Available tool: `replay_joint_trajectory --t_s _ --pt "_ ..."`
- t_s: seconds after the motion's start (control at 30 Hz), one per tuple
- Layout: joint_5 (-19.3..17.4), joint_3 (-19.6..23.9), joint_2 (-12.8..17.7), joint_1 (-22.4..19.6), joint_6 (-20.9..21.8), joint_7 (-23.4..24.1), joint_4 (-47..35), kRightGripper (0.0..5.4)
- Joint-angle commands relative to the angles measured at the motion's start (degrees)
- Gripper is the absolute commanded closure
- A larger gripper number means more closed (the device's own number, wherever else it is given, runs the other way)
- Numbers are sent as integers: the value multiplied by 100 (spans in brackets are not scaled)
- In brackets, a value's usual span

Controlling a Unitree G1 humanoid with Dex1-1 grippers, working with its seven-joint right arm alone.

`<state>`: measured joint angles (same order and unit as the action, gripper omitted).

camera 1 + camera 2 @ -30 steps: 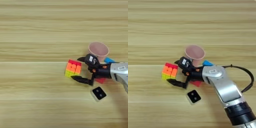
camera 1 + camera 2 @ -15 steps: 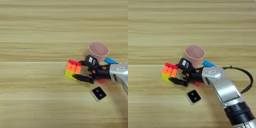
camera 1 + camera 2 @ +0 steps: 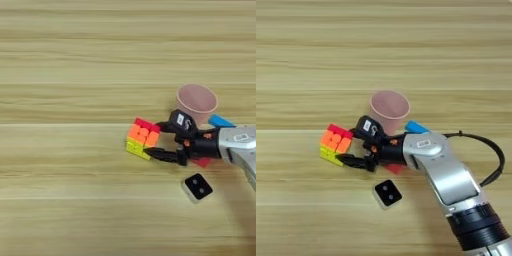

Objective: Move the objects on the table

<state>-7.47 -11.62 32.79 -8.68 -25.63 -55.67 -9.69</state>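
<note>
- Left eye view: silver forearm entering from the right edge, stretched leftward low over the table [image 3: 60, 60]; right gripper [image 3: 159, 141] with two black fingers spread apart, one at the puzzle cube's [image 3: 141, 138] upper right corner, one at its lower right edge; contact not discernible.
- Right eye view: one puzzle cube, one pink cup [image 3: 389, 108], one blue block [image 3: 417, 126], one red cube [image 3: 395, 168] half hidden under the wrist, one small black-faced block [image 3: 388, 193]; puzzle cube just left of the fingertips, near table centre.
</note>
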Motion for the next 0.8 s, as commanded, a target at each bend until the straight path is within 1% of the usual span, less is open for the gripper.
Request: replay_joint_trajectory --t_s 0.03,0.27,0.37,0.47,0.67,0.8 --pt "-145 259 73 -278 234 100 -349 209" --pt "-361 393 63 -229 256 50 -565 209" --pt "-532 523 67 -219 250 -1 -692 209" --pt "-755 663 55 -207 146 -65 -824 209" --pt "-982 864 101 -212 100 -107 -1009 209" --pt "-1257 1131 135 -259 18 -126 -1133 209"
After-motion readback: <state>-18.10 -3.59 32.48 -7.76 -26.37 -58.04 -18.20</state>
